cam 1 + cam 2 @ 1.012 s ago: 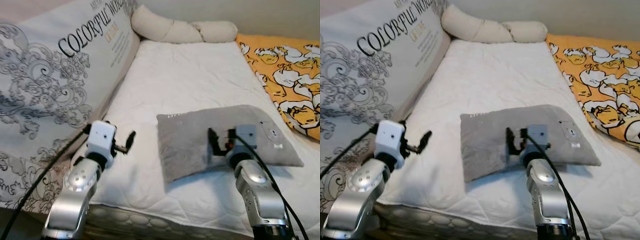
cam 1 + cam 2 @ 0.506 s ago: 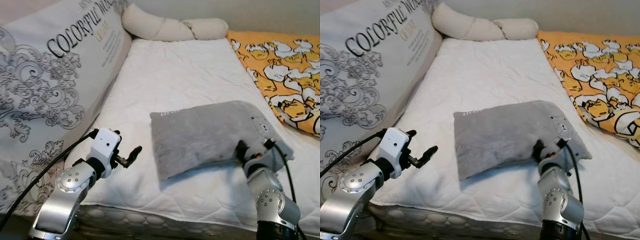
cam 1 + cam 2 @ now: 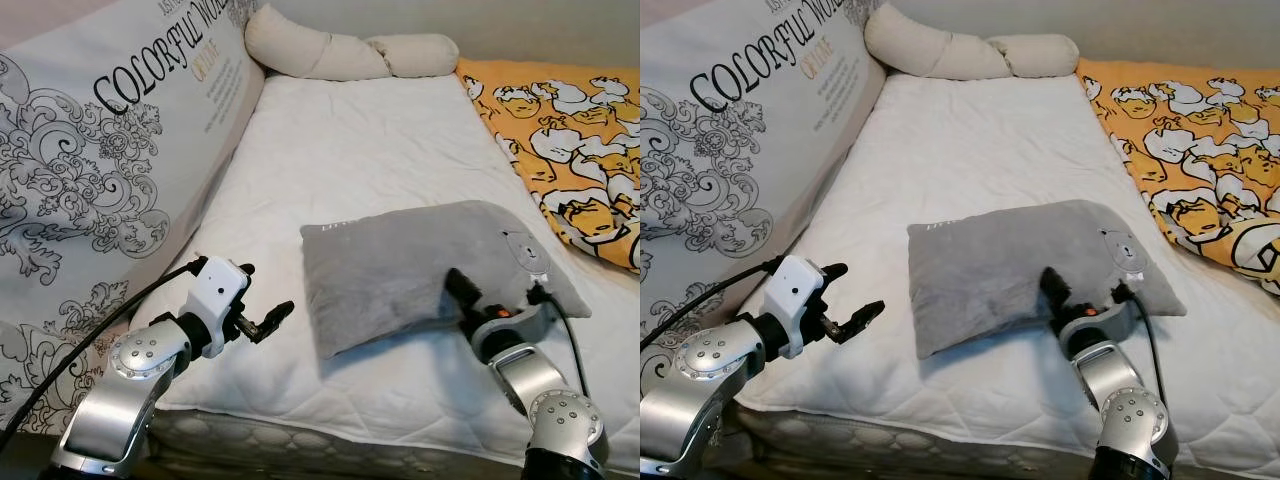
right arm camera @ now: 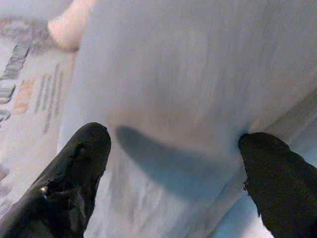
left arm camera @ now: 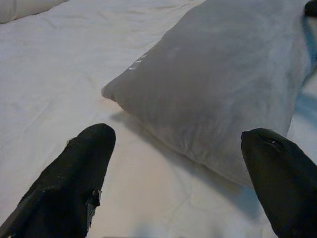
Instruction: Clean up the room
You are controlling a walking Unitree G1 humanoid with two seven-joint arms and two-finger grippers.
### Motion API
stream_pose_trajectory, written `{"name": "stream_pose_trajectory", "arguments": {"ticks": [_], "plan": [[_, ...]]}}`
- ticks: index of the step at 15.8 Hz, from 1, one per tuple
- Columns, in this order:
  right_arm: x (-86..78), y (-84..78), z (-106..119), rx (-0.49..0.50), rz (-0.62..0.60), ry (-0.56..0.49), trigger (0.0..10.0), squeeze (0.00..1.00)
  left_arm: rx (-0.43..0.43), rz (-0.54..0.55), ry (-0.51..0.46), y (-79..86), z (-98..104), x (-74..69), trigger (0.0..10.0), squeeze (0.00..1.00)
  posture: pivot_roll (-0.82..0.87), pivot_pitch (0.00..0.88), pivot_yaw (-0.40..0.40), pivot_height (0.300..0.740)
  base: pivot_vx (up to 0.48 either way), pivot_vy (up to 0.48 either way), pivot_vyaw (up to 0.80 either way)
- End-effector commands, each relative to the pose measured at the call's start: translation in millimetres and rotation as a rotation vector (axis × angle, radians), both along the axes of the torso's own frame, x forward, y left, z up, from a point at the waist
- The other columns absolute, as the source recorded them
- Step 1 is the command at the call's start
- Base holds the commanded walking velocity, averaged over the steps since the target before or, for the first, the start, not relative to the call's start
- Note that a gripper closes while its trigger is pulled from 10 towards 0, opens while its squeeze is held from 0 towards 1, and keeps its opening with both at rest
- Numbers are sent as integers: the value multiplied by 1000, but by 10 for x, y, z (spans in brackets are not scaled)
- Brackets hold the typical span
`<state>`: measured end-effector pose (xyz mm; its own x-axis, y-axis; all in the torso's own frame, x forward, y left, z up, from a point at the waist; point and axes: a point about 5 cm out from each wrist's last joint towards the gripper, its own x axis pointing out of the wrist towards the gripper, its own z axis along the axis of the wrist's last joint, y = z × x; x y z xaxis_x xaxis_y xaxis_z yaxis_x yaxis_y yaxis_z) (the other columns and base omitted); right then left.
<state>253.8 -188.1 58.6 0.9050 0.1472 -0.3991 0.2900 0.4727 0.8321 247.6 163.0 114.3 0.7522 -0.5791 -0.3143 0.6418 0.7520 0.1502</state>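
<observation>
1. Grey pillow [image 3: 420, 262] lying flat on the white mattress [image 3: 370, 150], near its front edge, long side running across the bed, right end toward the orange patterned blanket [image 3: 570, 130].
2. Small bear-face patch [image 3: 1122, 245] showing on the pillow's right end; a line of pale lettering along its upper left edge.
3. Right gripper [image 3: 462, 290] at the pillow's front edge, right of centre, black fingers [image 4: 74, 163] spread wide, with the grey fabric lying between them in the right wrist view.
4. Cannot tell from the head views whether the lower finger sits under the pillow or just against its edge.
5. Right arm [image 3: 545, 410] rising from below the mattress edge, black cable looping past the pillow's front right corner.
6. Left gripper [image 3: 855, 320] hovering over bare mattress, just left of the pillow's front left corner, apart from it.
7. Fingers of that gripper parted, holding nothing; pillow's near corner lying ahead between them in the left wrist view [image 5: 213, 89].
8. Large printed cushion [image 3: 100, 170] with grey scrollwork and black lettering standing along the bed's left side.
9. Long cream bolster [image 3: 350, 55] lying across the head of the bed, against the wall.
10. Orange blanket with a white cartoon print covering the bed's right side, well apart from both grippers.
</observation>
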Motion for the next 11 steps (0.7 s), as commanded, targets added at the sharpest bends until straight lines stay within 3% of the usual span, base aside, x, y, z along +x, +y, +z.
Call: {"name": "stream_pose_trajectory", "arguments": {"ticks": [1,2,3,6,11], "plan": [[-3,176,-119,111,61,46,10000,1000,7,-20,2,-8,21,23,10000,0,-35,0,43,740,0,0,0],[-3,184,-174,137,78,78,10000,1000,9,-26,3,-13,21,25,10000,0,-35,0,45,740,0,0,0],[32,184,-341,177,105,152,10000,0,10,-39,4,-38,32,32,10000,0,-29,0,49,740,0,0,0],[138,179,-452,147,98,205,10000,0,18,-56,1,-43,54,41,10000,0,-14,0,50,740,0,0,0],[434,114,-219,107,41,-75,10000,0,22,-53,-5,-17,81,50,10000,0,-3,0,54,740,0,0,0]]}}
